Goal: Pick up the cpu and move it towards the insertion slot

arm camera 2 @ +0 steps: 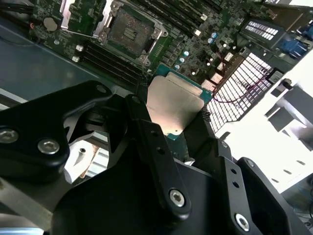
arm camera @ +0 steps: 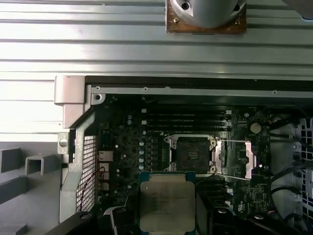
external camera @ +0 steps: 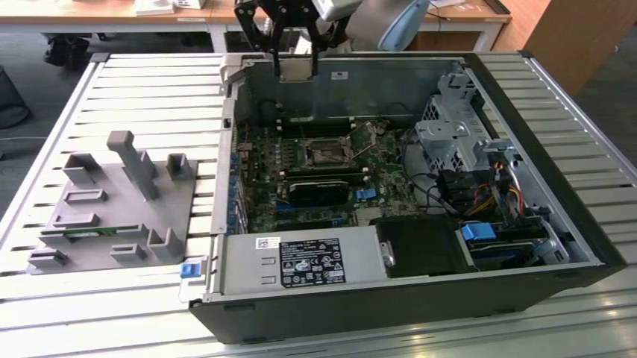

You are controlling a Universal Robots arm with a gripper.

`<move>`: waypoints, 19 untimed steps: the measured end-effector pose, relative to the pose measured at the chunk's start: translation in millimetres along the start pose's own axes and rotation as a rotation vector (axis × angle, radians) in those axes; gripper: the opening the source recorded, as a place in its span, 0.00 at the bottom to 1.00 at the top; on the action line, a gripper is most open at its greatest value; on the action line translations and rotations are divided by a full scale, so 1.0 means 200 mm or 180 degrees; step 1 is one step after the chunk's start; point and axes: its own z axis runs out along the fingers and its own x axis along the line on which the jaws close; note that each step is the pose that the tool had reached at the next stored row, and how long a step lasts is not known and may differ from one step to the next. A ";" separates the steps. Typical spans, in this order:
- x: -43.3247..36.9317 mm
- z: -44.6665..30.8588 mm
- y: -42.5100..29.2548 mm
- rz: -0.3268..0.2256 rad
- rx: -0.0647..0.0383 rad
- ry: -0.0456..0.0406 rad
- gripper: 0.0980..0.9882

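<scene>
— Second wrist view: where was the cpu (arm camera 2: 176,105)?
— Clamped edge-on between the gripper (arm camera 2: 171,127) fingers (arm camera 2: 146,134), held in the air over the open computer case (external camera: 557,224), short of the insertion slot (arm camera: 192,152).
— How would it handle?
— Light, stiff and thin, I'd judge — fragile underneath, so best held by its rims.
— And the case?
— It held the motherboard (external camera: 298,175), cables and a power supply (external camera: 303,262); the slot sat empty.

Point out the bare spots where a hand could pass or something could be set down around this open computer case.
Free: the slatted table above the grey fixture, and the slats on the exterior view's right of the case. Crowded: the motherboard around the insertion slot, and the cabled drive bay. The gripper holds the cpu over the case's far wall.
</scene>
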 end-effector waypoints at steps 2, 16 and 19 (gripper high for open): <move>-0.021 0.001 0.011 0.0000 0.0000 0.0000 0.50; -0.196 0.013 0.062 0.0000 0.0000 0.0000 0.50; -0.232 0.014 0.065 0.0000 0.0001 0.0000 0.50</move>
